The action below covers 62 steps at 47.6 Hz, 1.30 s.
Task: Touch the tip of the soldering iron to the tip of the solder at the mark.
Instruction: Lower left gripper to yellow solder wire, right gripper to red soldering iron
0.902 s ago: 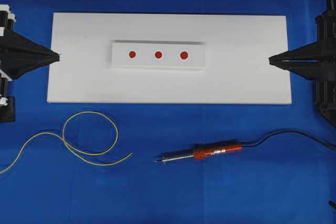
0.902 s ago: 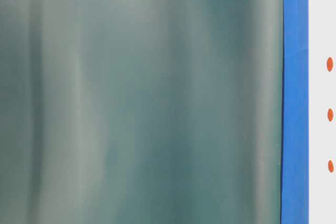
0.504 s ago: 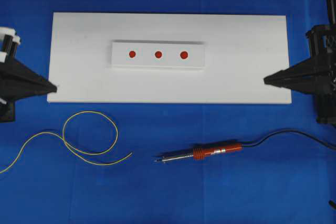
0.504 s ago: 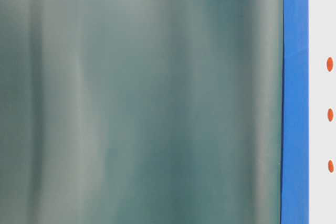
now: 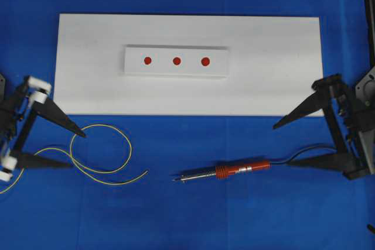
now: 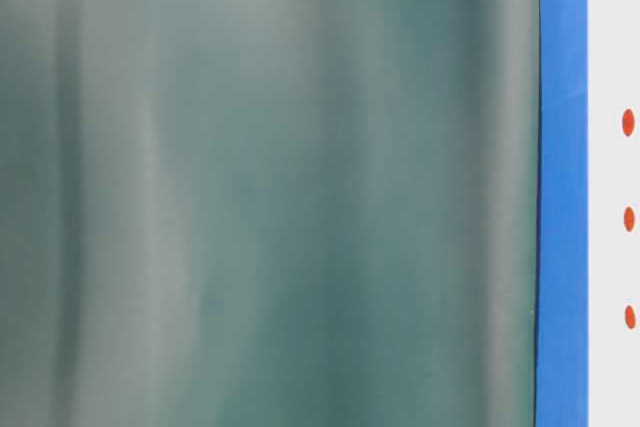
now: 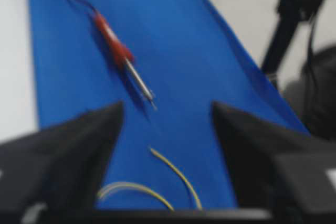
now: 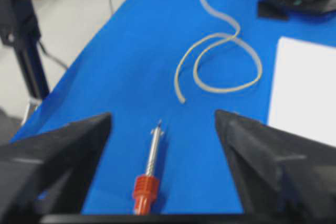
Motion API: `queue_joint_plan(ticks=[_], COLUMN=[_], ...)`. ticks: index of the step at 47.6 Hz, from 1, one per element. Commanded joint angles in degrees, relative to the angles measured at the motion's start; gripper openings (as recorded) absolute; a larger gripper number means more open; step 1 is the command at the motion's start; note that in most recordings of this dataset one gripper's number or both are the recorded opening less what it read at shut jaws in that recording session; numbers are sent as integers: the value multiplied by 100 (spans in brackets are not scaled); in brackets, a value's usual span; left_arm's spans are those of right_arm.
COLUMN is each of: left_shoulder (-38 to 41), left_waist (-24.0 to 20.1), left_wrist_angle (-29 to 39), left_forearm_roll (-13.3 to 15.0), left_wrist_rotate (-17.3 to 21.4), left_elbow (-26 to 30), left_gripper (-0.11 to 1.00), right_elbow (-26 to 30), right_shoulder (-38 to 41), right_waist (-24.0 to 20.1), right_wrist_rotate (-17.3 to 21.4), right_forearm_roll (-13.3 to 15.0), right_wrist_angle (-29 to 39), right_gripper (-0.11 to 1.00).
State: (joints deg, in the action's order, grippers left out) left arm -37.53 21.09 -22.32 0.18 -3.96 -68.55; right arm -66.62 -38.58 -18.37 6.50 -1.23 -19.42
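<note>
The soldering iron (image 5: 234,170) lies on the blue cloth with its silver tip pointing left, and it also shows in both wrist views (image 7: 116,47) (image 8: 148,174). The solder (image 5: 99,125), a thin yellow wire, lies looped at the left (image 8: 227,61), its free end (image 7: 176,173) near the iron's tip. Three red marks (image 5: 176,61) sit on a raised white block. My left gripper (image 5: 78,150) is open over the wire's loop (image 7: 167,106). My right gripper (image 5: 280,146) is open behind the iron's handle, straddling its black cord (image 8: 163,114). Neither holds anything.
The white block rests on a large white board (image 5: 281,39) at the back. The black cord (image 5: 310,149) runs off to the right. The table-level view is mostly a blurred grey-green surface (image 6: 270,187), with a blue strip and the marks (image 6: 628,122) at its right edge.
Both grippers have come from the board's two ends toward the front of the table, and their fingers now show spread apart. The iron and the solder have not moved.
</note>
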Motion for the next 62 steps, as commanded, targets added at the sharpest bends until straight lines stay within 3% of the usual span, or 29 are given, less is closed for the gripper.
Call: queue_joint_plan(ticks=[1, 4, 9, 19, 37, 47, 53, 62], left_shoulder=[352, 686, 1239, 2417, 4131, 4579, 4614, 4614], left_waist=[105, 176, 352, 624, 747, 747, 747, 738], left_wrist_angle=[-88, -185, -492, -1143, -2136, -2320, -2312, -2276], left_forearm_roll=[9, 9, 9, 62, 97, 123, 123, 132], left_wrist_rotate=[-88, -132, -132, -272, -694, -703, -703, -694], left_elbow=[149, 193, 281, 457, 501, 536, 527, 510], left_gripper=[72, 83, 78, 79, 78, 77, 77, 76], right_elbow=[0, -79, -272, -369, -62, 105, 308, 466], right_shoulder=[299, 545, 1037, 2145, 4069, 4746, 5098, 5484], right_waist=[-70, -149, -334, -677, -1046, -1239, -1283, -1283], right_wrist_rotate=[9, 9, 9, 9, 9, 132, 202, 211], right_forearm_roll=[-26, -62, -229, -659, -1512, -1749, -1793, -2109], right_wrist_angle=[-290, -598, -1345, -2479, -3437, -3964, -3990, -4025], right_gripper=[88, 92, 90, 90, 90, 90, 88, 85])
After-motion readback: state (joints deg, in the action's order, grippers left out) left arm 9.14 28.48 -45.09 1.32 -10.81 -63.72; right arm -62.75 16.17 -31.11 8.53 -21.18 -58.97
